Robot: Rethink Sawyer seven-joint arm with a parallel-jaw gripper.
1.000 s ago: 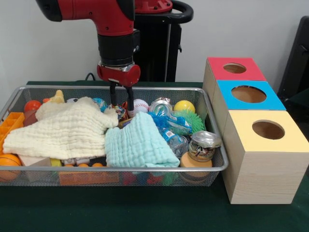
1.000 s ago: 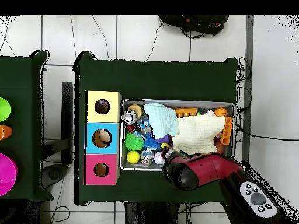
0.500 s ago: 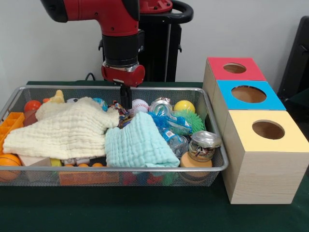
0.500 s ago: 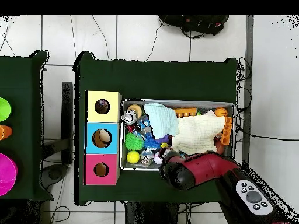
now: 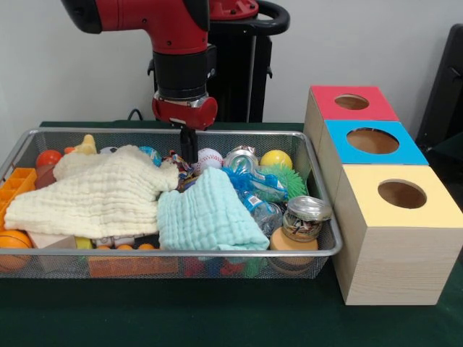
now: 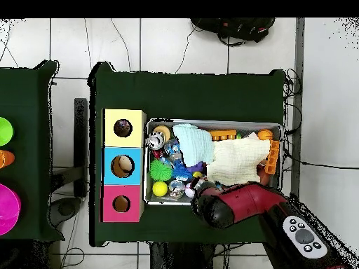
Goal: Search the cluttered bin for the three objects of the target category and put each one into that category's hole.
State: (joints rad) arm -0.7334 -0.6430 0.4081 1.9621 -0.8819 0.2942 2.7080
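My gripper point(image 5: 188, 157) hangs over the back middle of the wire mesh bin point(image 5: 217, 253), fingers pressed together and shut. Its tips dip into the clutter between a small multicoloured item point(image 5: 176, 163) and a baseball point(image 5: 210, 158); whether anything is pinched there is hidden. Beside them lie a silver can point(image 5: 241, 157), a yellow ball point(image 5: 275, 158) and a green spiky ball point(image 5: 289, 179). To the right stand three boxes with round holes: red point(image 5: 325, 108), blue point(image 5: 340, 148) and yellow point(image 5: 362, 210). In the overhead view the red arm point(image 6: 231, 204) covers the gripper.
A cream cloth point(image 5: 94, 191) and a teal cloth point(image 5: 206, 213) cover much of the bin. A glass jar point(image 5: 306, 217) sits at the front right, an orange ball point(image 5: 13, 242) at the front left, a red ball point(image 5: 48, 157) at the back left.
A second ago the fingers stood apart above the clutter; they have since come together, and the arm shifted slightly right. Nothing has moved in the last half second.
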